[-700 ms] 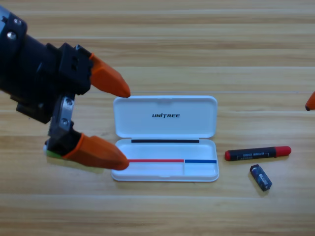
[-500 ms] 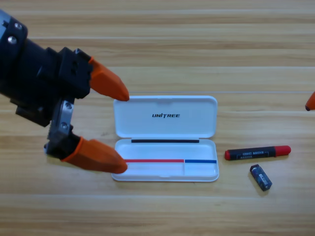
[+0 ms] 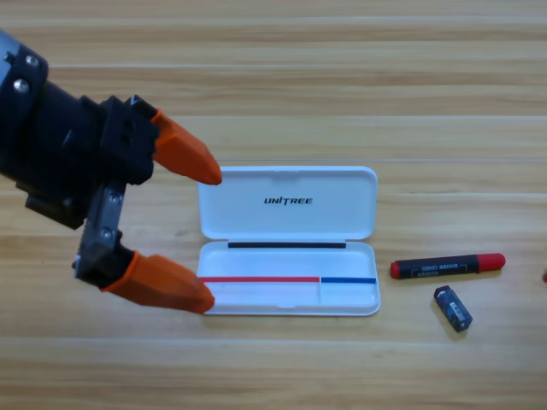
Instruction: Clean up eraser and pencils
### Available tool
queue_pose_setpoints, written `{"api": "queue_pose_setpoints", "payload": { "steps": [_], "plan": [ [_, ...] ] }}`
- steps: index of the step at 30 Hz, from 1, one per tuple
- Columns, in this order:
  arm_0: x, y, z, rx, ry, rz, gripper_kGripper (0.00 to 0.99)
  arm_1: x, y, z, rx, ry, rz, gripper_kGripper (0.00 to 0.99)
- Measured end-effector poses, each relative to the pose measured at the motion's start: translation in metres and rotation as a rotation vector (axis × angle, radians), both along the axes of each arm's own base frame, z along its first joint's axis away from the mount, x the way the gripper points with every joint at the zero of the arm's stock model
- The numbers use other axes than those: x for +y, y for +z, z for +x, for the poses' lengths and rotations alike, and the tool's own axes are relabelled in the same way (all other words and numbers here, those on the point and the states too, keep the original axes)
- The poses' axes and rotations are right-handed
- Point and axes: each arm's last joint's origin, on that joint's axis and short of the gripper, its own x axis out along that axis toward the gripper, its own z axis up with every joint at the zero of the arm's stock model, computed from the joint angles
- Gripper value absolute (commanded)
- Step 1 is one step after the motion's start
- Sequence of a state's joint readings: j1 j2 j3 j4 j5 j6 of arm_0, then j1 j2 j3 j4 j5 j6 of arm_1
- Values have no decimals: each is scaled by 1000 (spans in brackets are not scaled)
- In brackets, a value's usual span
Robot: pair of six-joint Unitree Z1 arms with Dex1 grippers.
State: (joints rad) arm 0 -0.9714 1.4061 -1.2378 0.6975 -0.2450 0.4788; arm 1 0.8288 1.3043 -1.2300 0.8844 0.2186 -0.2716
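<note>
A black pencil point(image 3: 448, 266) with red ends lies flat on the table, just right of the open white case point(image 3: 346, 296). The eraser point(image 3: 453, 308), a small dark block with a pale label, rests a little below the pencil's right half. My left gripper point(image 3: 214, 241) hangs large over the table's left side. It is open wide with nothing between its orange jaws, whose tips reach the case's left edge, the lower tip over the tray's corner. Only an orange sliver of my right gripper point(image 3: 544, 275) shows at the right edge, beyond the pencil.
The case's lid point(image 3: 286, 201) lies folded back above its tray, marked UNITREE. The left arm's black body covers the table at the far left.
The left gripper has shifted slightly left and its lower jaw has dropped, still open. A green bit under that jaw no longer shows. The orange tip at the right edge has moved lower.
</note>
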Motion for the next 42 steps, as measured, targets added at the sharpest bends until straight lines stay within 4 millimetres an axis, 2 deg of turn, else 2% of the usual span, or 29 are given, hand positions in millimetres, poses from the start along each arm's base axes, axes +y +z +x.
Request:
{"api": "queue_pose_setpoints", "payload": {
  "steps": [4, 9, 12, 19, 22, 26, 30, 37, 42],
  "plan": [
    [0, 0, 0, 0, 0, 0, 986, 14, -18, 20, 24, -114, -107, 982],
    [0, 0, 0, 1, 0, 1, 988, 31, -47, 51, 38, -349, -249, 982],
    [0, -1, 0, 1, 0, 2, 986, 39, -61, 64, 62, -366, -297, 983],
    [-2, -3, 2, -17, -13, 24, 986, 65, -110, 92, 152, -383, -374, 988],
    [1, -7, 5, -79, -3, 145, 983, 78, -132, 103, 199, -395, -385, 982],
    [-1, -5, 20, -246, 43, 345, 983, 88, -158, 113, 253, -431, -432, 979],
    [-7, -19, 38, -343, 32, 498, 983, 93, -176, 118, 286, -451, -468, 962],
    [-11, -39, 84, -333, 58, 622, 983, 96, -188, 120, 327, -489, -483, 893],
    [-10, -67, 113, -250, 56, 692, 973, 97, -193, 121, 355, -506, -485, 810]
  ]
}}
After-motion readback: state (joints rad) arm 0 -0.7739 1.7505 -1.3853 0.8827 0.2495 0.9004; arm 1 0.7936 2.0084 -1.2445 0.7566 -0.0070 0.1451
